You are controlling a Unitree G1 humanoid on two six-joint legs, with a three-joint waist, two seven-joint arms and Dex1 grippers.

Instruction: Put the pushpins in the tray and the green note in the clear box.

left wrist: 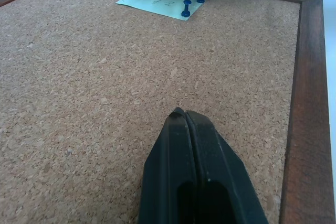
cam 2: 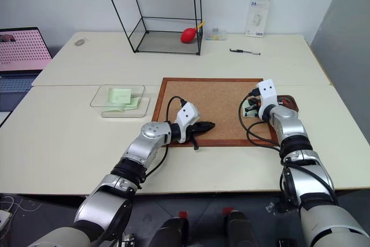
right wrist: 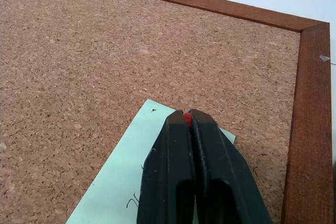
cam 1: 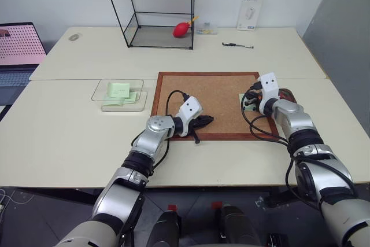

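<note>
Right wrist: illegible scribble on green note point(right wrist: 113, 192)

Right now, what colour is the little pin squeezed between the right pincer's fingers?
Red; a sliver of the pin shows at the tip of the right pincer, best in the right wrist view.

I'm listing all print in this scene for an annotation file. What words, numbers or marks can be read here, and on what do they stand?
"2A": on the white retail package leaning at the wall; its smaller print is too small to read.
Green note on the cork board: handwritten dark strokes, not legible.
Laptop screen: rows of tiny marks, unreadable.
Notes in the clear box: faint marks, unreadable.
</note>
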